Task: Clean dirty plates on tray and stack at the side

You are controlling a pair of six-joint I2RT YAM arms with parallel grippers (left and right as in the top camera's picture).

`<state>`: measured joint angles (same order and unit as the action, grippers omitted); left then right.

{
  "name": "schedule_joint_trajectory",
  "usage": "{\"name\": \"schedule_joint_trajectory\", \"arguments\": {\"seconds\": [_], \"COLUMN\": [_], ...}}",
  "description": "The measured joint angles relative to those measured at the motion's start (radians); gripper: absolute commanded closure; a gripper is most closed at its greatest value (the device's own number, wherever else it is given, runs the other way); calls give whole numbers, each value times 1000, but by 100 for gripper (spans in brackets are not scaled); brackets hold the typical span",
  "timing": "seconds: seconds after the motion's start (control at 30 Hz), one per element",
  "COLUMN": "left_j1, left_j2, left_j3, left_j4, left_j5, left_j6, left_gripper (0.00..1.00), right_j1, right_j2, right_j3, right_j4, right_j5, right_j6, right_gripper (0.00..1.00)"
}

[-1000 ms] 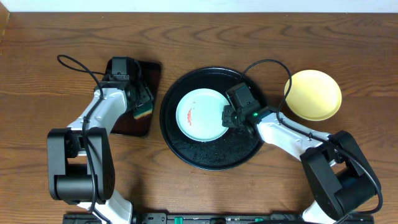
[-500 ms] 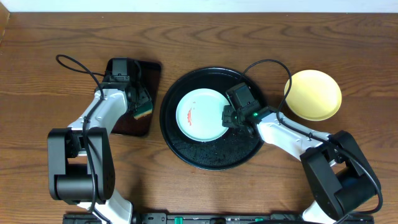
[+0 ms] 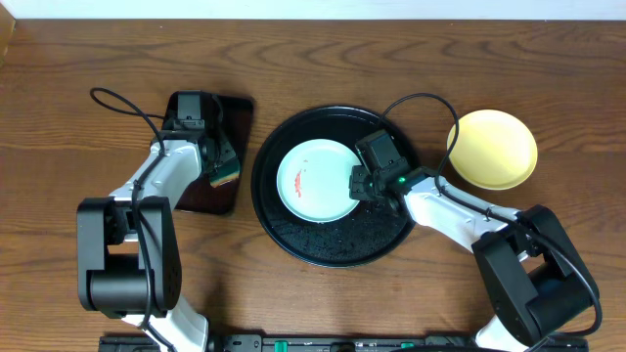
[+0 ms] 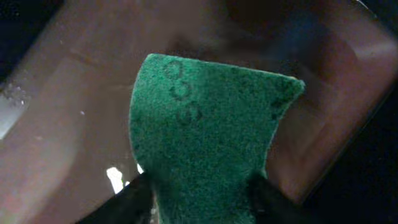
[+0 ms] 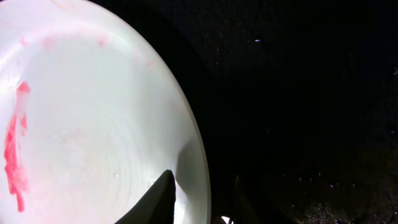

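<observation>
The white plate (image 3: 315, 182) lies inside the black tray (image 3: 337, 246), in its left half, on the wet glossy floor. A red smear (image 3: 298, 180) is on the left part of the plate. The right gripper (image 3: 359, 184) is at the right rim of this plate. In the right wrist view one finger (image 5: 163, 194) rests on the inner side of the plate and the other one is outside, over the dark tray, so the rim stands between the jaws and they are closed narrowly on it. Whether the plate is lifted from the tray, I cannot tell.

The yellow plate (image 3: 492, 149) sits on the table (image 3: 98, 59) at the right of the black tray, near its rim but not touching, and apart from both grippers.

The left gripper (image 3: 218, 141) is over the small tray (image 3: 240, 115), at the left of the black tray. It holds the green sponge (image 4: 205, 137): the fingers (image 4: 132, 200) press on both lower sides, and the sponge is bent a little. The sponge is well apart from the white plate, and the rim of the black tray lies between them
</observation>
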<state>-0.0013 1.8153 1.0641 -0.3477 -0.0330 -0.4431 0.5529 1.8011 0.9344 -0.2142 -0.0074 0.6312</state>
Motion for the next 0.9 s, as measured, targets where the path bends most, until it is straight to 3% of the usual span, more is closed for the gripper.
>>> {"name": "schedule_joint_trajectory", "arguments": {"seconds": [0.17,0.23,0.7,0.9], "left_j1": [0,0,0,0], "left_j2": [0,-3,-240,-266], "left_j3": [0,0,0,0], "left_j4": [0,0,-8,-9], "left_j5": [-9,-7,-12,-13], "left_j6": [-3,-3,-2,24], "left_gripper": [87,92,92,93], "right_j1": [0,0,0,0], "right_j2": [0,0,0,0], "right_j3": [0,0,0,0], "right_j4": [0,0,-1,-1], "right_j5": [0,0,0,1], "right_j6": [0,0,0,0], "right_gripper": [72,72,73,73]}}
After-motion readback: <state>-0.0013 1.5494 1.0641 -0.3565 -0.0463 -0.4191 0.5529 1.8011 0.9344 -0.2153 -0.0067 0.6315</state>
